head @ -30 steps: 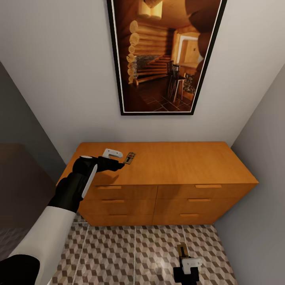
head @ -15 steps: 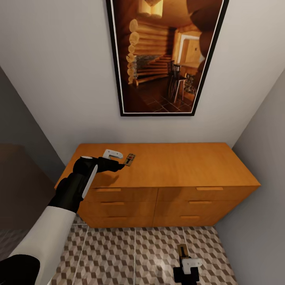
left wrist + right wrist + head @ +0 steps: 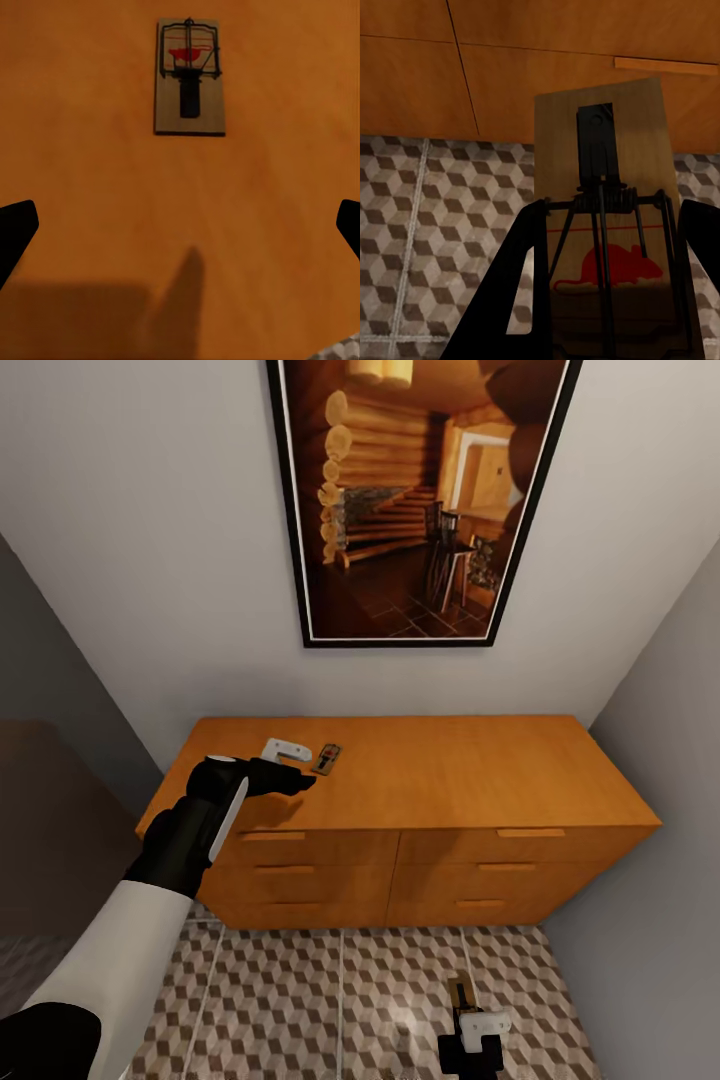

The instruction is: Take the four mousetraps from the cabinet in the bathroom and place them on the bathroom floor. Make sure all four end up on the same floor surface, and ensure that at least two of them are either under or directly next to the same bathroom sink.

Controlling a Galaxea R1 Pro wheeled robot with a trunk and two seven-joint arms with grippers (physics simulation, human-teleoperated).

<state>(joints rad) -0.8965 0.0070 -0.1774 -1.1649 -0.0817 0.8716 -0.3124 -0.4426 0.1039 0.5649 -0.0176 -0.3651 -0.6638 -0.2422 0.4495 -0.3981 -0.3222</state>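
Observation:
One mousetrap (image 3: 326, 758) lies flat on the top of the orange-brown cabinet (image 3: 450, 770), towards its left end. My left gripper (image 3: 310, 767) hovers just short of it, open. In the left wrist view this mousetrap (image 3: 189, 76) rests on the cabinet top (image 3: 90, 150) ahead of the left gripper (image 3: 180, 225), clear of both fingertips. Well above the bathroom floor (image 3: 300, 1000) my right gripper (image 3: 463, 1007) is shut on another mousetrap (image 3: 460, 990). The right wrist view has that mousetrap (image 3: 600, 225) between the black fingers (image 3: 510, 285), with the cabinet's drawer fronts (image 3: 510, 60) and the floor (image 3: 427, 225) behind.
A large framed picture (image 3: 420, 500) hangs on the white wall above the cabinet. A grey wall (image 3: 660, 780) closes in on the right and a dark surface (image 3: 50, 820) on the left. Patterned floor tiles run in front of the drawers.
The head view has shifted slightly. The left gripper stays open just short of the mousetrap on the cabinet. The right gripper keeps its mousetrap.

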